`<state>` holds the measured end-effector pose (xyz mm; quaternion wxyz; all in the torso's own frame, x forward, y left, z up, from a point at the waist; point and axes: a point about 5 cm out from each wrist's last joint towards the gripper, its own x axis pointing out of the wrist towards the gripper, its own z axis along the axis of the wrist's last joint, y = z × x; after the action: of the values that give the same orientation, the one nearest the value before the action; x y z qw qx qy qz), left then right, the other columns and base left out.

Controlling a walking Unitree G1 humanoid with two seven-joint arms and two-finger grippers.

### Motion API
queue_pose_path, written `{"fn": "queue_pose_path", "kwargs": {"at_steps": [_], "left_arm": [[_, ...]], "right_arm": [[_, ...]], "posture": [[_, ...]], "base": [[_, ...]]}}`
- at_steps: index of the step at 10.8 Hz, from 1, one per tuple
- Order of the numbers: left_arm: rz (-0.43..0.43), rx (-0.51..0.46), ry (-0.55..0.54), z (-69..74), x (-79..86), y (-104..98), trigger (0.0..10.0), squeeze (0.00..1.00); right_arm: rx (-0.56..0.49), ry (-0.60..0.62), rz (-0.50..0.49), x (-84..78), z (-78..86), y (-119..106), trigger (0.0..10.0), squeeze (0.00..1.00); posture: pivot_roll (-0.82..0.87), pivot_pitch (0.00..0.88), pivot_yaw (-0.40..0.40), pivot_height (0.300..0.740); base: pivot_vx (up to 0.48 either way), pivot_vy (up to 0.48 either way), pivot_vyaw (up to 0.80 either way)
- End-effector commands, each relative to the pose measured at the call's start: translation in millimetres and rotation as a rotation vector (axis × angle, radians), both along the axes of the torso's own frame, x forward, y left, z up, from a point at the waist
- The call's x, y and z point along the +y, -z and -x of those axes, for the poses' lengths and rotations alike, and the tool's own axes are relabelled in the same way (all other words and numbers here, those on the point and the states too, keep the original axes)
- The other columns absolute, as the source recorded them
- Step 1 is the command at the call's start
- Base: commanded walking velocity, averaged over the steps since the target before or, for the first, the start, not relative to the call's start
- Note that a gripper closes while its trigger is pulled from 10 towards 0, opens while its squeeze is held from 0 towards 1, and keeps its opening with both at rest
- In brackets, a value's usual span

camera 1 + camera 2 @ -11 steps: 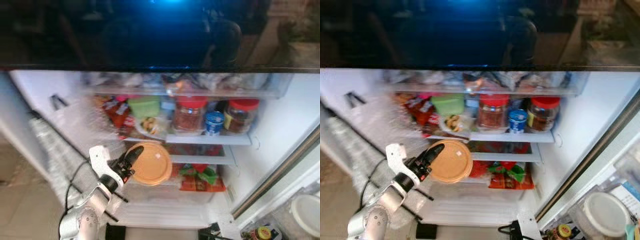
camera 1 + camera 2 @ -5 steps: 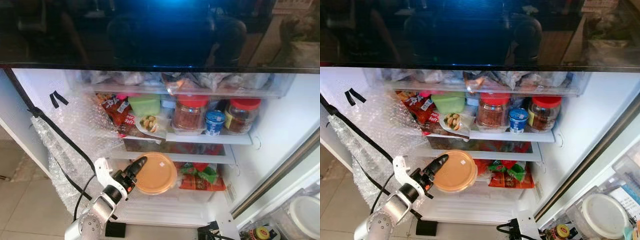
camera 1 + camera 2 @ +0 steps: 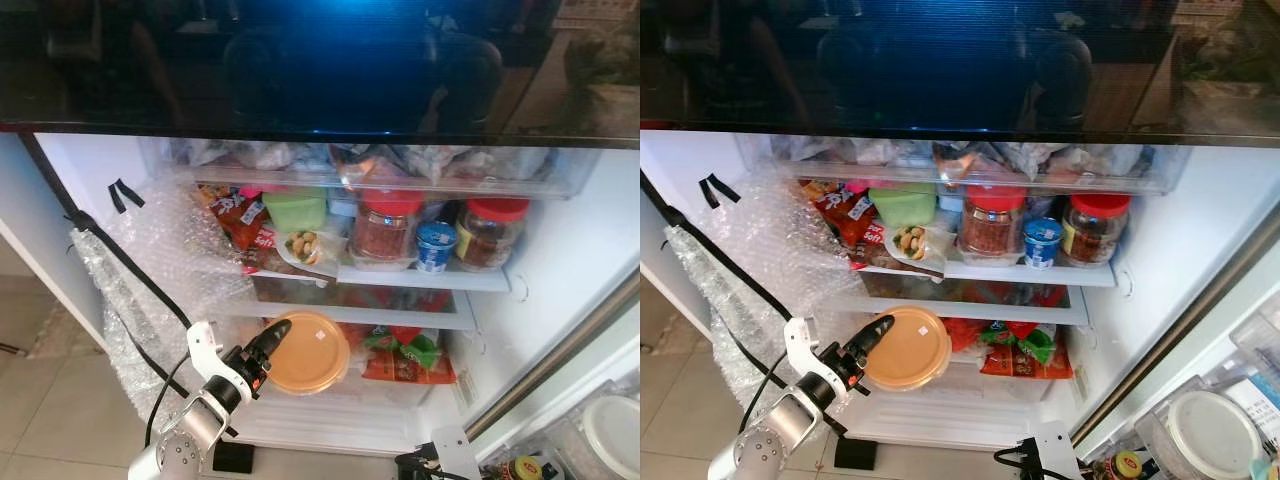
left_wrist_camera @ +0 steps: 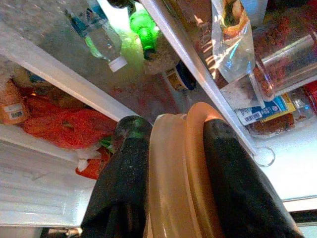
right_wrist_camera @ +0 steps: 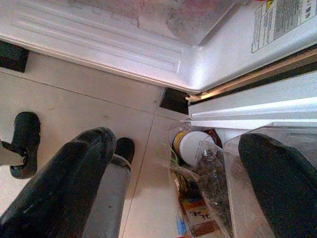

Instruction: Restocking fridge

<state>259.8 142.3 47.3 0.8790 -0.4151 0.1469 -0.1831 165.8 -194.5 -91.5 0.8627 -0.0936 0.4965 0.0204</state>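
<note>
An open fridge (image 3: 560, 250) stands before me with lit shelves. My left gripper (image 3: 268, 345) is shut on a round orange-lidded container (image 3: 305, 352), holding it by its edge in front of the lower shelf (image 3: 350, 314). In the left wrist view the container (image 4: 173, 178) sits pinched between the two black fingers (image 4: 124, 183). My right gripper (image 5: 168, 183) hangs low with its fingers wide apart over the tiled floor (image 5: 74, 99), nothing between them.
The upper shelf (image 3: 420, 276) carries two red-lidded jars (image 3: 382, 228), a blue cup (image 3: 434, 246), a green box (image 3: 294, 210) and snack packets (image 3: 240, 222). Red and green packets (image 3: 405, 355) lie low down. Bubble wrap (image 3: 150, 290) with black tape lines the left wall. A white-lidded tub (image 3: 1212, 432) stands at lower right.
The camera has shifted and steadied, showing more of the left wall. My left gripper still holds the container, now slightly lower and closer to the lower shelf.
</note>
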Motion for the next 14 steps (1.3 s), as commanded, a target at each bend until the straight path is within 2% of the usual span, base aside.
{"fn": "queue_pose_path", "kwargs": {"at_steps": [1,3,4,9,11,12,14], "left_arm": [[-0.009,-0.023,-0.004,-3.1,1.7,-3.7,10.0,0.0],[-0.013,-0.029,-0.002,-3.5,1.9,-4.2,10.0,0.0],[-0.015,-0.031,-0.001,-3.9,2.0,-4.4,10.0,0.0],[-0.039,-0.035,0.008,-3.8,1.6,-4.5,10.0,0.0],[-0.066,-0.033,0.006,-4.9,1.1,-4.0,10.0,0.0],[-0.112,-0.029,0.002,-6.0,1.4,-2.6,10.0,0.0],[-0.112,-0.043,-0.01,-9.1,2.7,-5.0,10.0,0.0]], "right_arm": [[-0.005,0.036,0.022,-7.4,-2.3,-2.0,10.0,0.0],[-0.003,0.038,0.023,-7.6,-2.0,-1.8,10.0,0.0],[-0.001,0.04,0.023,-7.6,-1.7,-1.7,10.0,0.0],[0.007,0.024,0.012,-6.7,-1.1,-1.3,10.0,0.0],[-0.012,0.046,0.0,-6.6,-1.5,-1.7,10.0,0.0],[-0.016,0.052,0.0,-6.5,-1.7,-1.8,10.0,0.0],[-0.014,0.048,0.0,-6.7,-2.0,-1.9,10.0,0.0]], "posture": [[0.03,0.0,-0.018,0.74],[0.03,0.0,-0.019,0.74],[0.03,0.0,-0.018,0.727],[0.03,0.0,-0.017,0.629],[0.03,0.0,-0.017,0.629],[0.03,0.0,-0.017,0.629],[0.03,0.0,-0.018,0.629]], "base": [[0.0,0.0,0.0],[0.0,0.0,0.0],[0.0,0.0,0.0],[0.0,0.0,0.0],[0.0,0.0,0.0],[0.0,0.0,0.0],[0.0,0.0,0.0]]}}
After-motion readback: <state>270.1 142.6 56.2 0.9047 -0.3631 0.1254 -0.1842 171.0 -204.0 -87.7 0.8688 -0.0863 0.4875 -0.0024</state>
